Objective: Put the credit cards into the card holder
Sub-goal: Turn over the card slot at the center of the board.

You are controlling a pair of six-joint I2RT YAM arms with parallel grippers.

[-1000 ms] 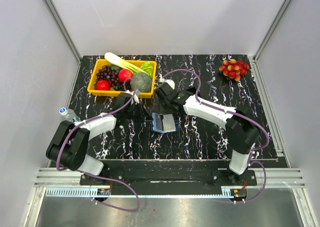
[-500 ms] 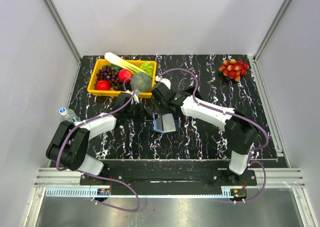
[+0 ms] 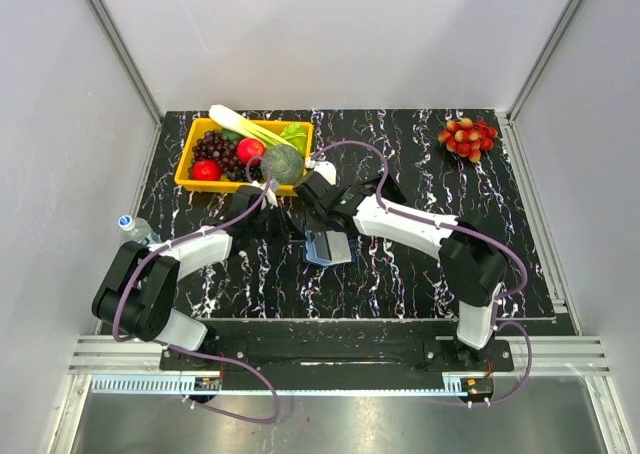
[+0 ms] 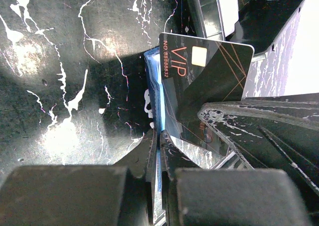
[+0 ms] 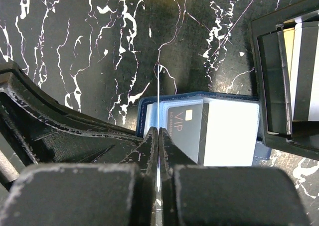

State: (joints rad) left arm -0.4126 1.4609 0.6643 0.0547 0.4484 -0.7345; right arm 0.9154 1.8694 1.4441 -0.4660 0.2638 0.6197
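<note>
Card holder (image 5: pixel 229 136) lies open at mid-worktop (image 3: pixel 420 274), a black VIP card (image 4: pixel 204 76) tucked in one slot. Left gripper (image 4: pixel 158 159) jaws are clamped on its blue edge. Right gripper (image 5: pixel 158 136) jaws pinch a thin card (image 5: pixel 158 96), seen edge-on, over it, near a black tray (image 5: pixel 259 76).

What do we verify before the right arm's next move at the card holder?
1. Left gripper clamped on card holder edge: ok.
2. Holder lying open: ok.
3. Right gripper shut on a thin sheet seen edge-on: ok. Whether it is a card or a sleeve: cannot tell.
4. VIP card within the holder's outline: ok. Fully slotted: cannot tell.
5. Black tray emptied: not ok, cards sit inside.
</note>
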